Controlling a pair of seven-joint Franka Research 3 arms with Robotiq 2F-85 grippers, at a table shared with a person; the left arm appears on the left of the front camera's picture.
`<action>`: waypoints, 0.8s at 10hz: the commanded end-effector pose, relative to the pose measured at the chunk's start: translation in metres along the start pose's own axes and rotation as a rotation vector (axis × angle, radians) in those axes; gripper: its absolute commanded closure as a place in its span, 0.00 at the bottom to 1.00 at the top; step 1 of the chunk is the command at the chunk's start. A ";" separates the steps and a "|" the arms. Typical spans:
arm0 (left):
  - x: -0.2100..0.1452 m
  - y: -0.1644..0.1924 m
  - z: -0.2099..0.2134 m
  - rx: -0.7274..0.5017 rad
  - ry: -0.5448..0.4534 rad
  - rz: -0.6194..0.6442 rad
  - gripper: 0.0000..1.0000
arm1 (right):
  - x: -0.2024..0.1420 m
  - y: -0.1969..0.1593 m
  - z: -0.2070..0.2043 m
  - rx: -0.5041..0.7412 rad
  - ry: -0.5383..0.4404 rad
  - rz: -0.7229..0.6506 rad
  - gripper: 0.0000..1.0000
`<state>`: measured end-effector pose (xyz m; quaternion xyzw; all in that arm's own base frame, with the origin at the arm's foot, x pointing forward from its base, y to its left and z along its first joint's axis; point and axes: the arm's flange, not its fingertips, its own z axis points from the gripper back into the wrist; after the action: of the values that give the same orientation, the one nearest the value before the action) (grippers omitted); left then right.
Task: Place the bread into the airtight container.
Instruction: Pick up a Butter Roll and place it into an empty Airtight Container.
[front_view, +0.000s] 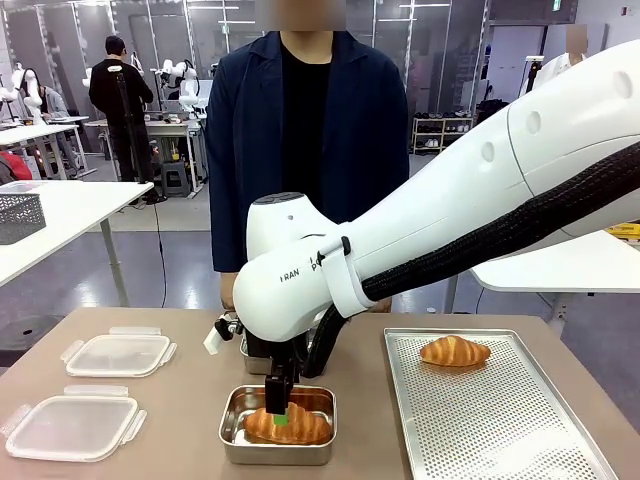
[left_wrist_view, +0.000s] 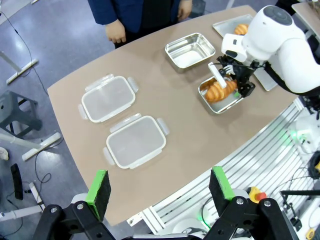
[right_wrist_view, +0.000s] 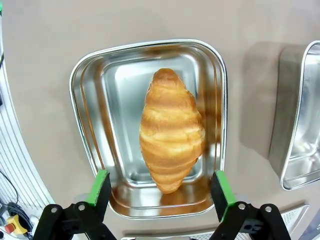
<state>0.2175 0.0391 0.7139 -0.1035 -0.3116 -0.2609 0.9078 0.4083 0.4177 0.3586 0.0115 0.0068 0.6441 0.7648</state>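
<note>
On my feed the near container (right_wrist_view: 90, 125) is polished steel, shiny enough to mirror the bread (right_wrist_view: 171, 130), which has a glossy, ridged golden crust. The table (right_wrist_view: 40, 45) is smooth matt brown. Near lid (front_view: 72, 427) and far lid (front_view: 118, 355) are frosted translucent plastic. The tray (front_view: 520, 440) is dull perforated metal. The pads (right_wrist_view: 100, 186) on the right end effector (right_wrist_view: 160, 176) look like matt green rubber.

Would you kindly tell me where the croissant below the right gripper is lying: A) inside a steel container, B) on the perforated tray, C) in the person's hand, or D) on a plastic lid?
A: in the right wrist view the croissant lies on the floor of the steel container, with the open right gripper straddling it.
</note>
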 end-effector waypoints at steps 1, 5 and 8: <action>0.001 -0.001 0.000 -0.003 0.000 -0.007 0.00 | 0.002 0.001 -0.001 -0.004 -0.010 -0.010 0.00; 0.001 -0.001 0.000 -0.003 0.000 -0.007 0.00 | 0.002 0.001 -0.001 -0.004 -0.010 -0.010 0.00; 0.001 -0.001 0.000 -0.003 0.000 -0.007 0.00 | 0.002 0.001 -0.001 -0.004 -0.010 -0.010 0.00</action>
<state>0.2175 0.0391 0.7139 -0.1035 -0.3116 -0.2609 0.9078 0.4089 0.4182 0.3595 0.0118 0.0057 0.6440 0.7649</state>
